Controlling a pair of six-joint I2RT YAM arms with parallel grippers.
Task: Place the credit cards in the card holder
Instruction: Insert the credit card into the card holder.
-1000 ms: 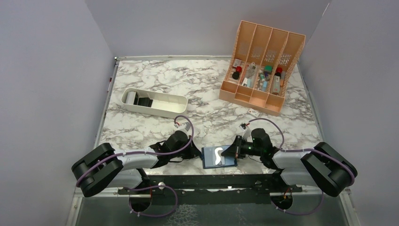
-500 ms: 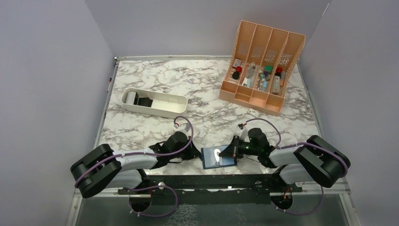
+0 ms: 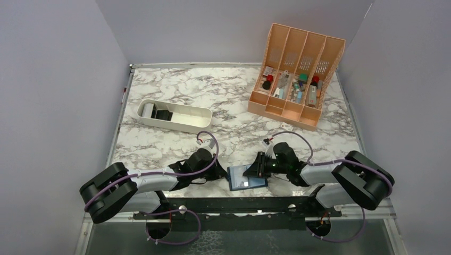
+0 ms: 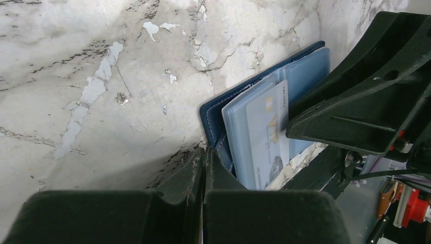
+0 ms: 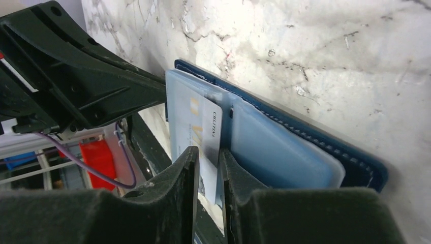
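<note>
— Well, where is the card holder now?

— It lies open on the marble table, at 6 o'clock, close to the near edge and between my two arms. The navy cover is down and the pale pockets face up.

— And your left gripper?

— It is fully closed, the two fingers pressed together with no gap. The tips sit at the 9 o'clock edge of the card holder and touch its navy corner. I cannot tell whether a bit of the cover is pinched between them.

— The right one?

— My right gripper comes in from the 3 o'clock side, low over the pockets. Its fingers stand only a little apart, with a narrow slit between them. A pale card with gold letters lies on the 9 o'clock half of the card holder, and its long edge shows in that slit. The fingers do not look clamped on it, but I cannot say if they touch it.

— Is the card fully inside a pocket?

— I cannot tell. One end is hidden behind my fingers.

— What else is on the table?

— A white tray at 10 o'clock with dark things inside, and an orange organizer at 1 o'clock with small items in it. Both are well apart from the card holder.
</note>
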